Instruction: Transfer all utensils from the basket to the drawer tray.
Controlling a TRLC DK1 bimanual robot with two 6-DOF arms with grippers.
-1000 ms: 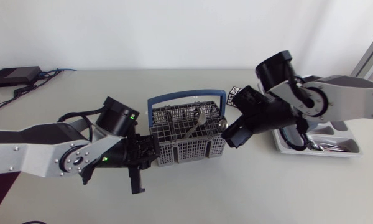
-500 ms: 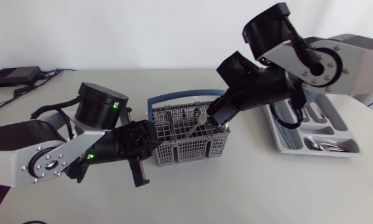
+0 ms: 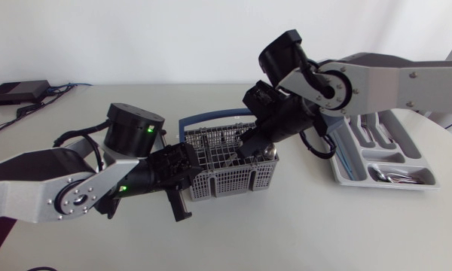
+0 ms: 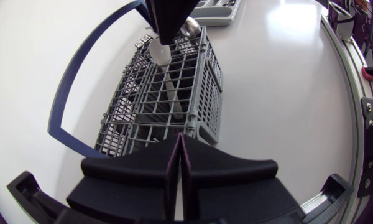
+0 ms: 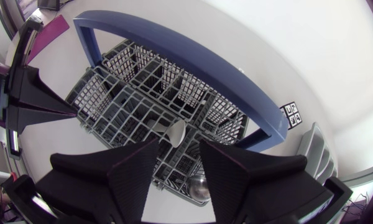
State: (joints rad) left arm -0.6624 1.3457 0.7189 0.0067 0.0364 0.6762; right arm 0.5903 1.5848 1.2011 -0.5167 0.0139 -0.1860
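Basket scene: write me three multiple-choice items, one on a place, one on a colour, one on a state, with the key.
1. The right gripper is: A) above the basket; B) beneath it; C) well off to its side.
2. The basket's handle is: A) red; B) blue; C) yellow.
3. The left gripper has its fingers: A) spread wide; B) pressed together, empty; C) clamped on a fork.
Key: 1 A, its open fingers hang over the basket; 2 B, a blue arch; 3 B, no gap shows between them.
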